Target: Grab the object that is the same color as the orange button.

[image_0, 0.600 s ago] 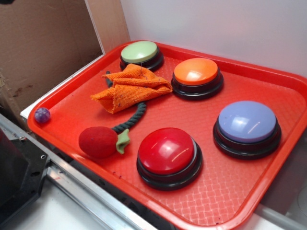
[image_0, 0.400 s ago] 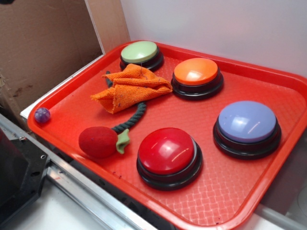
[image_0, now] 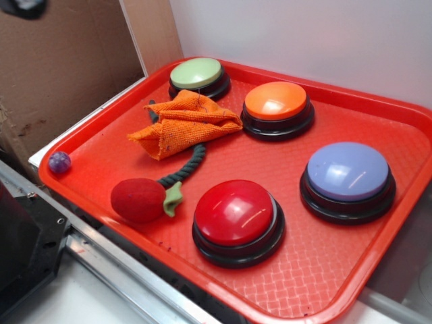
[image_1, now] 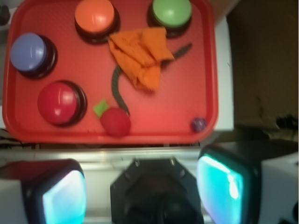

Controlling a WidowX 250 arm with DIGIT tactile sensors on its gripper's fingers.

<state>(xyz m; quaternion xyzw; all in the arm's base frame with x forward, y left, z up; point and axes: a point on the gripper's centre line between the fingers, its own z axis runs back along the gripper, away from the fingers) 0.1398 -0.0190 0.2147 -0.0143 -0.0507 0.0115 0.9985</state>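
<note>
The orange woven cloth rag (image_0: 183, 123) lies crumpled on the red tray (image_0: 351, 270), left of the orange button (image_0: 276, 101); it also shows in the wrist view (image_1: 142, 56), below and right of the orange button (image_1: 95, 14). My gripper (image_1: 142, 189) is open and empty, high above the near side of the tray, with its fingers (image_1: 224, 182) spread wide over the robot base. In the exterior view only a dark bit of the arm (image_0: 23, 7) shows at the top left corner.
On the tray are a pale green button (image_0: 196, 73), a blue-violet button (image_0: 348, 172), a red button (image_0: 234, 212), a red plush ball with green leaf and rope (image_0: 138, 200), and a small purple ball (image_0: 59, 161). Cardboard (image_0: 61, 67) stands left, a white wall behind.
A dark part of the arm has come into the exterior view's top left corner. Nothing on the tray has moved.
</note>
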